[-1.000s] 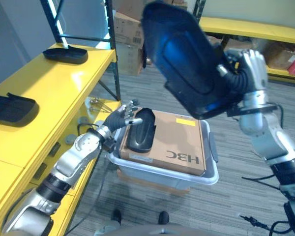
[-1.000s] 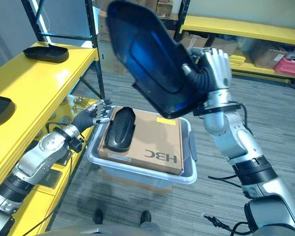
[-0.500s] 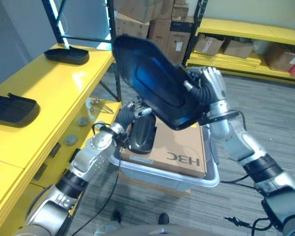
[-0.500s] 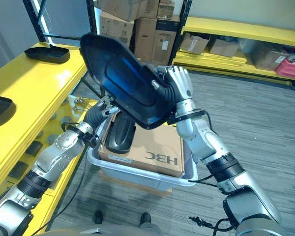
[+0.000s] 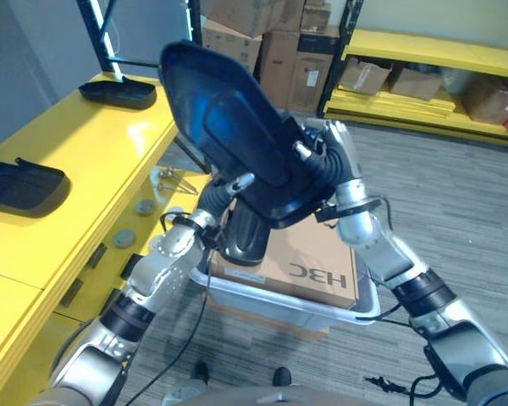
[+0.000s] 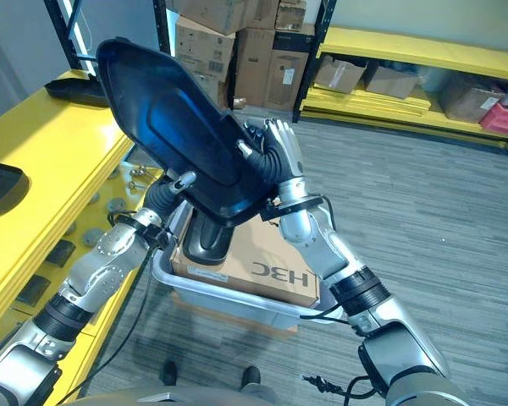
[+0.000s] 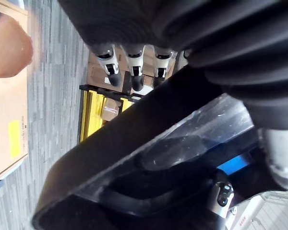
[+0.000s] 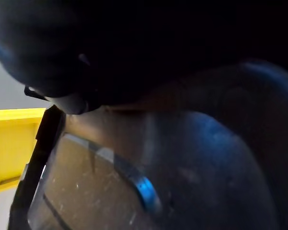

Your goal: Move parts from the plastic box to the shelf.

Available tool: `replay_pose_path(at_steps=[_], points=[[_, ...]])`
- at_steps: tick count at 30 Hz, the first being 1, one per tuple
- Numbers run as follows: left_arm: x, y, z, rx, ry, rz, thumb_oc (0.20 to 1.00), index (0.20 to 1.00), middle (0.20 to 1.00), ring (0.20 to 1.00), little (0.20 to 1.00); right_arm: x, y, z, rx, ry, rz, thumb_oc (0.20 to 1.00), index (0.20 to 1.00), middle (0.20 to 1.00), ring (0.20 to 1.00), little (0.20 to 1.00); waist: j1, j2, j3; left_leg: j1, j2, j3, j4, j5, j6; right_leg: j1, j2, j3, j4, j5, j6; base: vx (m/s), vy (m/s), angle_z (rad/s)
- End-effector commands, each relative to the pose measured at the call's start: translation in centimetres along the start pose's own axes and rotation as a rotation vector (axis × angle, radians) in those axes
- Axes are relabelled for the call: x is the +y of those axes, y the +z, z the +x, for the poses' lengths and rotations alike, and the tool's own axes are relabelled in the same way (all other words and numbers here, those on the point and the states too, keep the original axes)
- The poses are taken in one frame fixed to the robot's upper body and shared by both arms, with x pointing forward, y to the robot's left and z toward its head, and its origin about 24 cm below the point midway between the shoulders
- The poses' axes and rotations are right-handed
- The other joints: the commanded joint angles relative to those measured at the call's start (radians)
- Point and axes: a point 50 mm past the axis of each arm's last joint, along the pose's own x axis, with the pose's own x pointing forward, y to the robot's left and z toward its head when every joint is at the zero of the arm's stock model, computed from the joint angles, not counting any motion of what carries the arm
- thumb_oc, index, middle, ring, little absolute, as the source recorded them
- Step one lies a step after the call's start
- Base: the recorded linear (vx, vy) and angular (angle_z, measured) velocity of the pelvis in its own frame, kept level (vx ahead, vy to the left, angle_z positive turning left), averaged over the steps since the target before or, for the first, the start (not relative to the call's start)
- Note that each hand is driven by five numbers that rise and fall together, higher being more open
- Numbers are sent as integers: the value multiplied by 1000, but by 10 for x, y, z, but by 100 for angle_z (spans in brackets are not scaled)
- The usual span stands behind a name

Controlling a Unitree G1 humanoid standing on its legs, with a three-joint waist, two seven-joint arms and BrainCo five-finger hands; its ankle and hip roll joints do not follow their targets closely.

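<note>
Holding a large, glossy black moulded plastic shell part (image 6: 173, 127) aloft at centre frame, above the clear plastic box (image 5: 356, 306), with the right hand (image 6: 275, 156) clamped on its lower edge. Reaching up under the shell with the left hand (image 5: 224, 186), fingers (image 7: 134, 79) apparently straight and relaxed, though partly hidden. Resting on the brown cardboard sheet (image 5: 317, 254) in the box: a smaller black curved part (image 6: 205, 241). Lying on the yellow shelf (image 5: 93, 144) at left: two more black parts (image 5: 21, 184).

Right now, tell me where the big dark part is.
The big dark part is lifted above the plastic box, held in the right hand, beside the yellow shelf.
</note>
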Motion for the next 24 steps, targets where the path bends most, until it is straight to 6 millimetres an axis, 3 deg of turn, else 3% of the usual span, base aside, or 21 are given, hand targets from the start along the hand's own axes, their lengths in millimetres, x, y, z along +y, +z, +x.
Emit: replay_pose_path(at_steps=[1,7,14,22,23,24], points=[[-24,31,20,-176,-119,42,200,200,200,200,200,9,59,12,-256,23,233,200,200,200,200,200,21,4,-5,41,-22,4,-2,-132,28,103,1,-35,13,-164,17,0,0,0],[-32,44,19,-289,-98,-4,200,200,200,200,200,33,68,3,-217,80,392,200,200,200,200,200,29,6,-3,37,-25,-1,-2,-131,29,102,-3,-39,14,-163,15,0,0,0],[-25,53,13,-415,-1,19,200,200,200,200,200,50,81,-9,-219,201,655,200,200,200,200,200,40,2,-1,29,-25,-13,-2,-124,24,101,-4,-48,13,-159,13,2,-3,4],[-10,60,2,-520,135,150,200,200,200,200,200,51,75,-23,-174,209,735,200,200,200,200,200,40,-3,-1,30,-27,-14,-2,-123,28,97,-10,-44,15,-152,17,9,36,2],[-8,61,1,-529,150,172,200,200,200,200,200,51,74,-24,-169,202,742,485,485,485,485,485,39,-3,-1,30,-28,-13,-2,-123,29,96,-11,-42,16,-151,18,11,48,-1],[-8,62,0,-544,169,211,200,200,200,200,200,50,73,-26,-159,188,742,1000,1000,1000,1000,1000,38,-3,-1,32,-28,-12,-2,-125,30,96,-12,-40,17,-151,19,16,88,-2]])
